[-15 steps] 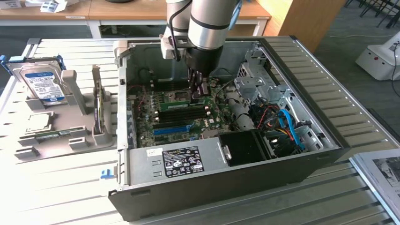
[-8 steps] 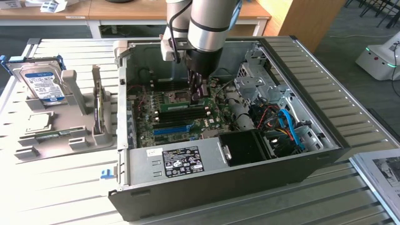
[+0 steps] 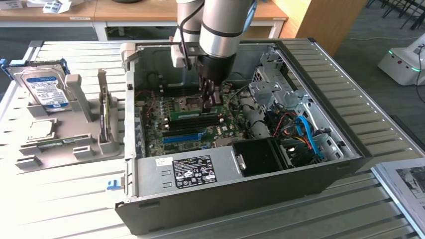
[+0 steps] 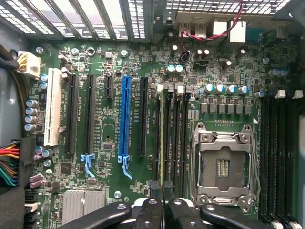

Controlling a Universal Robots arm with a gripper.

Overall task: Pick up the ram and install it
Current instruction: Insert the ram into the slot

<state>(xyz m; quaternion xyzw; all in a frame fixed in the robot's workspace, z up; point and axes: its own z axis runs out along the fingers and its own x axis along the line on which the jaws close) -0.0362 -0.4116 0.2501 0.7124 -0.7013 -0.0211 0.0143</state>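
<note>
I see the gripper (image 4: 162, 188) closed on the ram (image 4: 162, 138), fingers pinching its thin top edge at one end. The ram stands edge-up in a black mem. slot just beside the CPU socket (image 4: 224, 164), betw. that socket and the blue slot (image 4: 126, 114).

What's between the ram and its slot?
Nothing visible. The gripper holds the ram edge-on right over the black slots beside the CPU socket; no cable or part crosses them. Whether it is already seated, I cannot tell.
</note>
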